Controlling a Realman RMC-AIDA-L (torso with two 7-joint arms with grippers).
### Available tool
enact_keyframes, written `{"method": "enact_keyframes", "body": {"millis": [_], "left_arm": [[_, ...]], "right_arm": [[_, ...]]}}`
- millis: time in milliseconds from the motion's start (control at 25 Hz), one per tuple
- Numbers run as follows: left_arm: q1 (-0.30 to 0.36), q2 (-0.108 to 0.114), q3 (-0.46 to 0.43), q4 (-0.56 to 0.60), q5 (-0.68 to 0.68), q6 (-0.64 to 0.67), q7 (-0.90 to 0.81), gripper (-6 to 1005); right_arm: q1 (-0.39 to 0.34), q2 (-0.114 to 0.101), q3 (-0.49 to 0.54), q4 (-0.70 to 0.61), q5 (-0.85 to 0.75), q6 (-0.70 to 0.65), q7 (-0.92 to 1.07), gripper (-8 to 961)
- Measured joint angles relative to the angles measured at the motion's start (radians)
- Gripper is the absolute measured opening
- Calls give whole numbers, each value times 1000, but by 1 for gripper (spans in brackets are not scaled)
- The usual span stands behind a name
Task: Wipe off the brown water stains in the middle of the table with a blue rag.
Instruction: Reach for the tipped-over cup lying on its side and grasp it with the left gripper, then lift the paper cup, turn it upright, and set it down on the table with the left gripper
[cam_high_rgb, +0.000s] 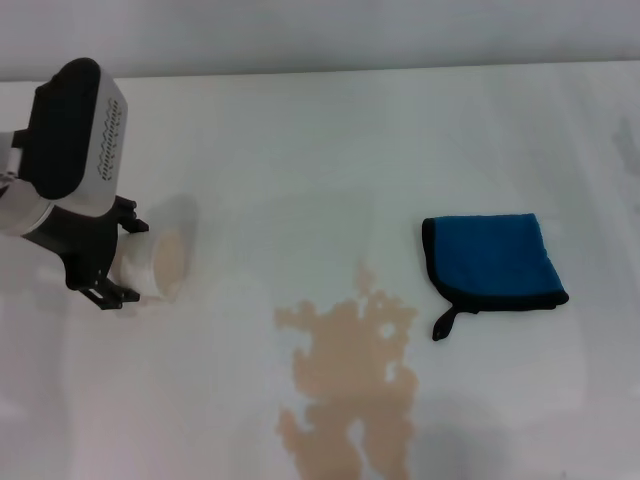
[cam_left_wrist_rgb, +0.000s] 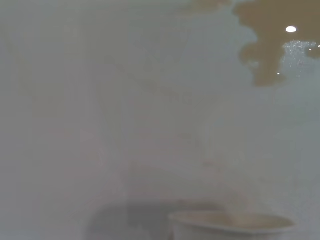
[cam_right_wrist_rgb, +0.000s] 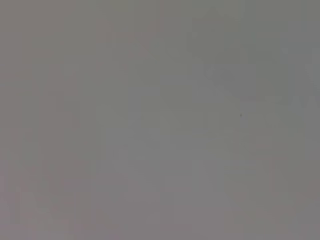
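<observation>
The white desk (cam_high_rgb: 300, 150) is carrying three things. The brown water stains (cam_high_rgb: 352, 380) are spreading as a pale tan, ragged patch in the middle of the near part of the desk, with small white gaps inside, and the patch is running down to the near edge of the head view. In the left wrist view, one part of the stains (cam_left_wrist_rgb: 270, 40) is showing far from the camera, with light shining on the wet surface.

The blue rag (cam_high_rgb: 492, 262) is lying flat and folded on the desk, to the right of the stains and a little farther back, apart from them. Its black loop tag is pointing toward the stains from the near left corner.

The left claw (cam_high_rgb: 112, 262) is standing at the left side of the desk, around a cream paper cup (cam_high_rgb: 160, 262) that is lying on its side with the opening toward the stains. I cannot tell if the claw is pinching the cup or only standing around it. The cup's rim (cam_left_wrist_rgb: 232, 222) is showing close to the left wrist camera.

The right claw is not appearing in any view; the right wrist view is showing only plain grey.
</observation>
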Motion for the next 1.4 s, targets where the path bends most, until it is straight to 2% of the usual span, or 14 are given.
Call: {"method": "enact_keyframes", "body": {"millis": [680,1000,1200,1400], "left_arm": [[5,-3,1,-46,-1,57,0,873],[6,-3,1,-52,-3,67,0,828],[7,-4,-2,-44,-23,68,-5,664],[17,0,-48,-14,-118,71,-7,663]], "right_arm": [[-3,0,0,0,0,-2,0,855],[-3,0,0,0,0,-1,0,855],[-4,0,0,0,0,0,0,855],[-4,0,0,0,0,1,0,855]]}}
